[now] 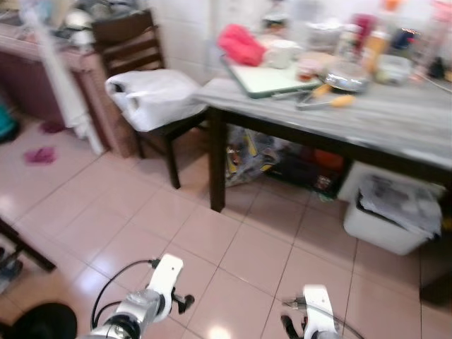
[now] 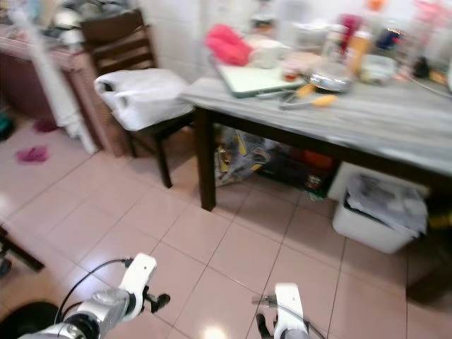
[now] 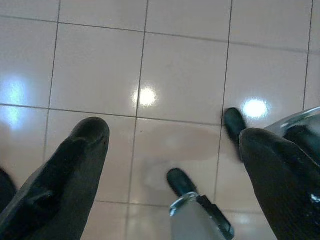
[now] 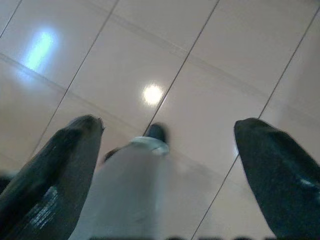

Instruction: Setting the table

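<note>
A grey-topped table [image 1: 395, 123] stands ahead on the right, crowded with things. On it lie a pale tray [image 1: 272, 79], a pink cloth [image 1: 240, 44], tongs with orange handles [image 1: 323, 99], a metal bowl [image 1: 346, 75] and several bottles and containers, all blurred. My left arm [image 1: 159, 289] and right arm [image 1: 318, 314] hang low over the tiled floor, well short of the table. In the wrist views the left gripper [image 3: 172, 135] and the right gripper [image 4: 167, 125] are both open, with floor tiles and a grey, black-tipped part in view between their fingers.
A dark wooden chair [image 1: 134, 46] holding a white plastic bag [image 1: 155, 95] stands left of the table. Under the table sit bags [image 1: 254, 155] and a white lined bin [image 1: 392, 212]. A counter [image 1: 42, 63] runs along the left wall. Pink tiled floor [image 1: 233, 240] lies before me.
</note>
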### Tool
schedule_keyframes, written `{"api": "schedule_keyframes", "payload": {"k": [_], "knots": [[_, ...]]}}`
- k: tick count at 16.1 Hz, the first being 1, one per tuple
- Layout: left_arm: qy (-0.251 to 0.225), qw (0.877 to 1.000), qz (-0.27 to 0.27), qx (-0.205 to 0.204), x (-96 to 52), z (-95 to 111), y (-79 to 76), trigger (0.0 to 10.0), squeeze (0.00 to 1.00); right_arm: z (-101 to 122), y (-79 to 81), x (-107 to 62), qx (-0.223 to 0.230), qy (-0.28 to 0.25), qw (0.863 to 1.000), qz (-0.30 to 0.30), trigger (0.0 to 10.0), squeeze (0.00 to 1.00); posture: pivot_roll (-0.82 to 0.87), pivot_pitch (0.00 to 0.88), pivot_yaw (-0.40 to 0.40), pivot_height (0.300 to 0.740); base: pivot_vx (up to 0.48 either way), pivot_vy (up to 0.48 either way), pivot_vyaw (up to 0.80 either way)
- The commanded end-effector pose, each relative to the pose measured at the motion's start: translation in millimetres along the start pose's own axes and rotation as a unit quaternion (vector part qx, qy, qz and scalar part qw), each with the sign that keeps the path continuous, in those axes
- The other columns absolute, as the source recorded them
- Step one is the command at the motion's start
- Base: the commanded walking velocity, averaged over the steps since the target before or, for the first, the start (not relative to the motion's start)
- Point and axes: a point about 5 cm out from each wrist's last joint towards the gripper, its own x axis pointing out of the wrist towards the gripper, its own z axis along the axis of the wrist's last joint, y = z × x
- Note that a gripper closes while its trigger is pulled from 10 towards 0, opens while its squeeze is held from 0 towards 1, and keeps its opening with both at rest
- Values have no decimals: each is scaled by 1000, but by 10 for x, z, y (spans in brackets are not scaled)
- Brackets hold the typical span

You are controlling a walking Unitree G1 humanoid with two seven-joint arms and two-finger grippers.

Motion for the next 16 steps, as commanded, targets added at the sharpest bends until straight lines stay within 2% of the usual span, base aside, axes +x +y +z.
{"api": "schedule_keyframes", "payload": {"k": [1, 11, 16], "knots": [[-8, 1000, -1, 6, 10, 64, -23, 10000, 0, 9, -57, -5, -6, 1, 1000, -10, 10000, 0, -166, 0, 48, 740, 0, 0, -775], [0, 1000, 7, 7, 4, 48, 3, 10000, 0, -46, -65, -14, -16, 13, 1000, -12, 10000, 0, -156, 0, 48, 740, 0, 0, -775], [-2, 1000, 13, 8, -2, 47, 24, 10000, 0, -69, -46, -16, -16, 14, 1000, -11, 10000, 0, -160, 0, 51, 740, 0, 0, 0]]}}
